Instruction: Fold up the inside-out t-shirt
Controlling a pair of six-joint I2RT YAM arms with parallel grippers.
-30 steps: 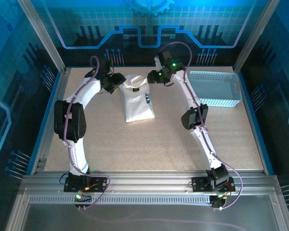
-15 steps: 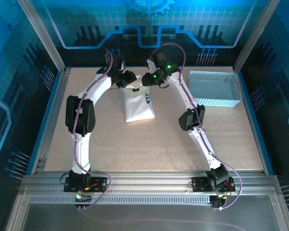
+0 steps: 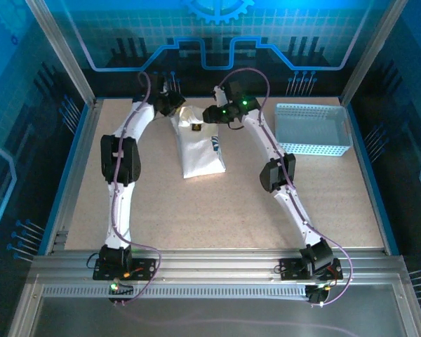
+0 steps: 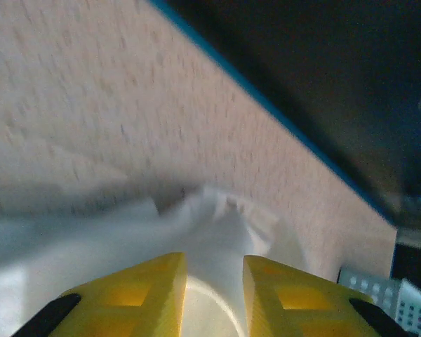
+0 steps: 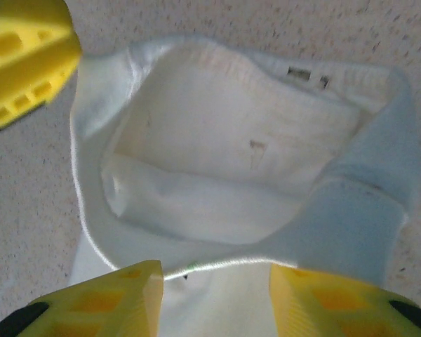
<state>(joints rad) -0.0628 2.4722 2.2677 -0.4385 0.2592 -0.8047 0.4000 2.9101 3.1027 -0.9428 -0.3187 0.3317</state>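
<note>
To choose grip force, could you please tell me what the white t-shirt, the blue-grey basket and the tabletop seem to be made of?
White soft t-shirt: knit cloth, matte, judging by its ribbed collar and limp folds. Light blue-grey perforated basket: likely rigid plastic, with even hole rows. Beige speckled tabletop: hard, matte, perhaps laminate.

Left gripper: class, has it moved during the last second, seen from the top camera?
Yes. The left gripper moved toward the table's far edge, reaching the t-shirt's far corner.
</note>
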